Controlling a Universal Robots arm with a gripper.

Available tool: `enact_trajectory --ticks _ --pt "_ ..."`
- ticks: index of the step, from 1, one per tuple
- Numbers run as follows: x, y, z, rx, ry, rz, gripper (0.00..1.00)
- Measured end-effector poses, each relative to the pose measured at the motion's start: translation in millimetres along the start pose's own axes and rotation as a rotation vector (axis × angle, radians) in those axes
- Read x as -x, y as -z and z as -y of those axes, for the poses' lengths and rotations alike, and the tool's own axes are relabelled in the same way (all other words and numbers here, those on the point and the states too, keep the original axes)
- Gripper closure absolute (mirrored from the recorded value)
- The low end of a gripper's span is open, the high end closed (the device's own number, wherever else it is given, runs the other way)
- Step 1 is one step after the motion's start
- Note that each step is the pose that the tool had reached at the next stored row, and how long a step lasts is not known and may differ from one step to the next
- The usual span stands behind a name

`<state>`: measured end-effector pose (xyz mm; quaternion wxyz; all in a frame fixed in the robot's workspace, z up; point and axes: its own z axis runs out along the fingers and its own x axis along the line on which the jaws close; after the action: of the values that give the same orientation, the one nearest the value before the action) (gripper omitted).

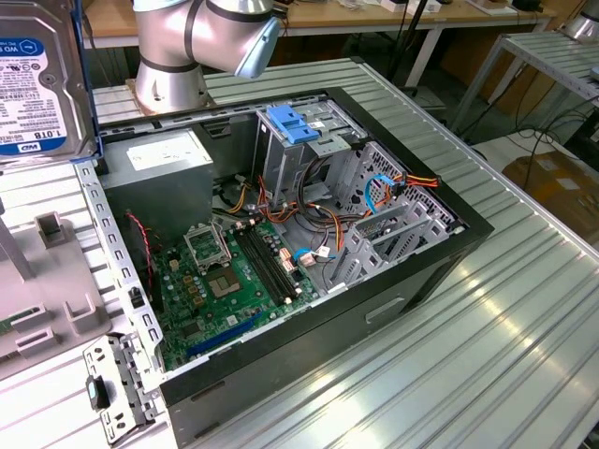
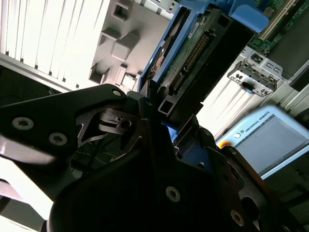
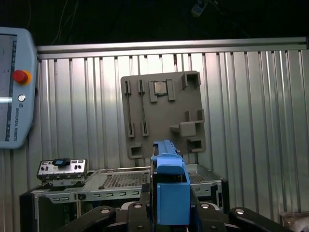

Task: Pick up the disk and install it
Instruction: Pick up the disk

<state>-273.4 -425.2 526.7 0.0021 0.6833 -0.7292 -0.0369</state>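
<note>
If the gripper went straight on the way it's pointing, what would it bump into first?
Probably the grey tray on the ribbed table: in the first wrist view it lies straight ahead of the gripper and the disk it holds. Depth is unclear.

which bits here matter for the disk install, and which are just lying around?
Job: the disk, gripped in the hand; the open computer case; its drive cage, probably.
Lying about: grey plastic tray; teach pendant; loose metal bracket.
</note>
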Motion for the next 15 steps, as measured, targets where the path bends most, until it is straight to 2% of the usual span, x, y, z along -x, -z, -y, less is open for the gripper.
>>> enact_trajectory --ticks 7,15 --pt "-0.3 0.1 1.9 0.0001 0.000 -0.0001 0.63" --pt "-0.5 0.4 8.2 0.0001 0.000 -0.0001 0.63"
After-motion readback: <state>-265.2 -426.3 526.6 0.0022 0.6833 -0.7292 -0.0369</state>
